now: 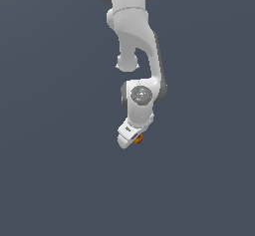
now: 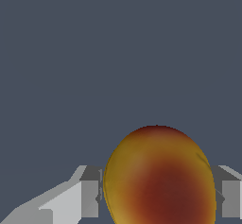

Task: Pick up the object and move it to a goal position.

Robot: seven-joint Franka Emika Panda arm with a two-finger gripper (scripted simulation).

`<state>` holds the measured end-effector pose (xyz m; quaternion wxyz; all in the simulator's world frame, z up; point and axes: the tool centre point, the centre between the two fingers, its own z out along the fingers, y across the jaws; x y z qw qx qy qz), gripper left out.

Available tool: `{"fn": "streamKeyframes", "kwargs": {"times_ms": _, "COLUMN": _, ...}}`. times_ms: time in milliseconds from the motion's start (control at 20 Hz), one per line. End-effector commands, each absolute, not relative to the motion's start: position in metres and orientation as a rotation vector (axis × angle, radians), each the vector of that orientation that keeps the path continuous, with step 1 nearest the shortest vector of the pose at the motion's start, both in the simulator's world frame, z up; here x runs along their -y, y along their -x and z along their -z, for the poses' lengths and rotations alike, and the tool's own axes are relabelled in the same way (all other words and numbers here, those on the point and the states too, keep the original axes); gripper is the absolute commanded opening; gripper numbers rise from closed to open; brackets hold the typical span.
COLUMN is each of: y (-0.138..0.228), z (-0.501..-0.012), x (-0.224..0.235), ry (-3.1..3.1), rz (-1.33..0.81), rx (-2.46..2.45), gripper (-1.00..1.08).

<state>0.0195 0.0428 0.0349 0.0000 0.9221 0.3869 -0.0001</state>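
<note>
Wrist view shows you the gripper [image 2: 158,197] clamped on the orange-yellow ball [image 2: 160,180], one finger [image 2: 90,197] pressing each side. Exterior view shows you the ball [image 1: 139,138] at the tip of the white arm [image 1: 137,51], against plain grey background.

The tiny orange-yellow ball with a dark red middle [image 2: 160,180] sits right between the white gripper's [image 1: 130,138] two fingers [image 2: 90,198], touching both.
</note>
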Motion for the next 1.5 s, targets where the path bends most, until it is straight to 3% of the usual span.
{"fn": "streamKeyframes", "kwargs": {"times_ms": 0, "y": -0.020, "z": -0.034, "x": -0.043, "ry": -2.897, "rz": 0.000, "rx": -1.215, "gripper": -1.00}}
{"fn": "streamKeyframes", "kwargs": {"times_ms": 650, "y": -0.007, "z": -0.054, "x": -0.056, "ry": -2.896, "rz": 0.000, "rx": -1.216, "gripper": -1.00}}
{"fn": "streamKeyframes", "kwargs": {"times_ms": 1450, "y": 0.052, "z": -0.147, "x": -0.117, "ry": -2.894, "rz": 0.001, "rx": -1.216, "gripper": -1.00}}
